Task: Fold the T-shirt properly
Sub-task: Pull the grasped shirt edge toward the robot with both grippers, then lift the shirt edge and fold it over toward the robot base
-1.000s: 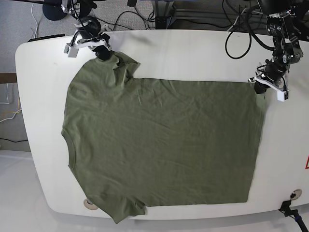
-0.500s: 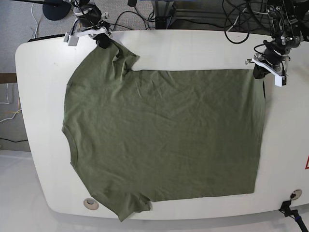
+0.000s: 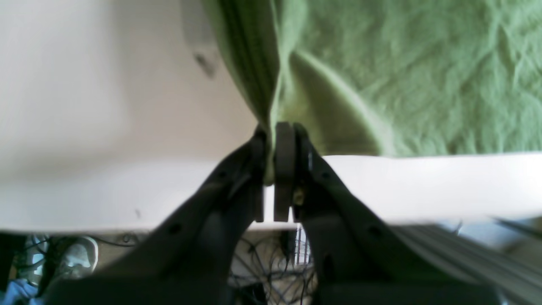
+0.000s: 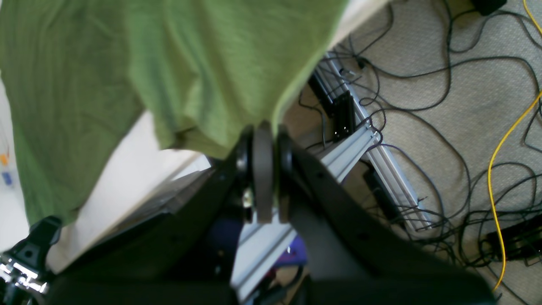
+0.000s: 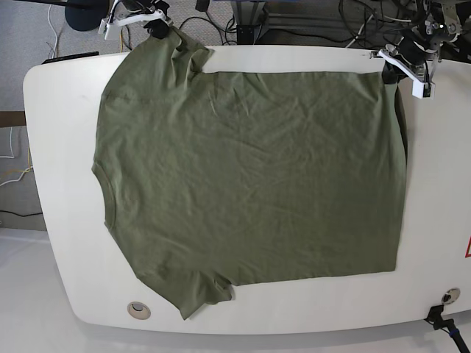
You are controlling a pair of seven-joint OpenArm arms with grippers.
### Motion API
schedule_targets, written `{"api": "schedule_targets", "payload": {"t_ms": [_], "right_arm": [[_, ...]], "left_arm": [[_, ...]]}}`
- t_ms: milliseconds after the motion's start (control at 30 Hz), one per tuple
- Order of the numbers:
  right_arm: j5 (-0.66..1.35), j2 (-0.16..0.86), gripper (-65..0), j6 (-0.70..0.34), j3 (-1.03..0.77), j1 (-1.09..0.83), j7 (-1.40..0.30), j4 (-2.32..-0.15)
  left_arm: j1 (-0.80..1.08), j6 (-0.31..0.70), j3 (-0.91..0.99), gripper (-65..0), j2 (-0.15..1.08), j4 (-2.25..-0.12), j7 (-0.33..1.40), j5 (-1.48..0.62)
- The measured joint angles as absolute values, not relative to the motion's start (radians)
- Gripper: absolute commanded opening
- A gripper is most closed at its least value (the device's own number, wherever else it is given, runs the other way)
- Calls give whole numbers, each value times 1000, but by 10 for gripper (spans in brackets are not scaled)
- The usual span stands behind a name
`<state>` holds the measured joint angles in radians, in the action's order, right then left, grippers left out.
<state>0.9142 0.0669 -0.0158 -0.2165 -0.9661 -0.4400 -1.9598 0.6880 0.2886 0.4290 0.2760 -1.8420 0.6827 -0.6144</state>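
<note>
The olive-green T-shirt (image 5: 250, 176) is spread out, its near part on the white table (image 5: 59, 95) and its far edge held up in the air, collar toward the left, hem toward the right. My left gripper (image 5: 390, 65) is shut on the shirt's far hem corner at the back right; the left wrist view shows the jaws (image 3: 275, 169) pinching the cloth (image 3: 381, 76) near the table's back edge. My right gripper (image 5: 158, 28) is shut on the far sleeve at the back left; in the right wrist view it (image 4: 262, 144) grips the cloth (image 4: 169, 63) beyond the table edge, above the floor.
Cables (image 4: 444, 84) and an aluminium frame rail (image 4: 364, 140) lie on the floor behind the table. A round grommet (image 5: 137, 309) sits near the table's front left edge. A dark fitting (image 5: 441, 312) is at the front right corner.
Both grippers have pulled the shirt's far edge toward the back of the table. The whole shirt slid away from the front edge and its far edge is held higher.
</note>
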Motion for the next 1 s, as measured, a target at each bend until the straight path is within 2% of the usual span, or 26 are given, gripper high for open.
{"api": "schedule_targets", "payload": {"t_ms": [200,300,500,767,1000], "right_arm": [[914,67,-650,-18,-217,-1024,-439,-1996],[914,69,-650,-90,-217,-1002,-441,-1995],[912,70,-650,-200,-223,-848,-440,-1987],[908,125,-650,-207,-221,-639,-447,-1973],[906,148,-650,-205,-224,-421,-566,-1956]], "left_arm": [[772,289,429,-650,279,-1868,682,-614],[764,290,429,-650,278,-1868,686,-615],[590,293,422,-650,268,-1872,683,-616],[409,293,422,-650,253,-1873,686,-615],[276,290,421,-650,251,-1820,689,-607]]}}
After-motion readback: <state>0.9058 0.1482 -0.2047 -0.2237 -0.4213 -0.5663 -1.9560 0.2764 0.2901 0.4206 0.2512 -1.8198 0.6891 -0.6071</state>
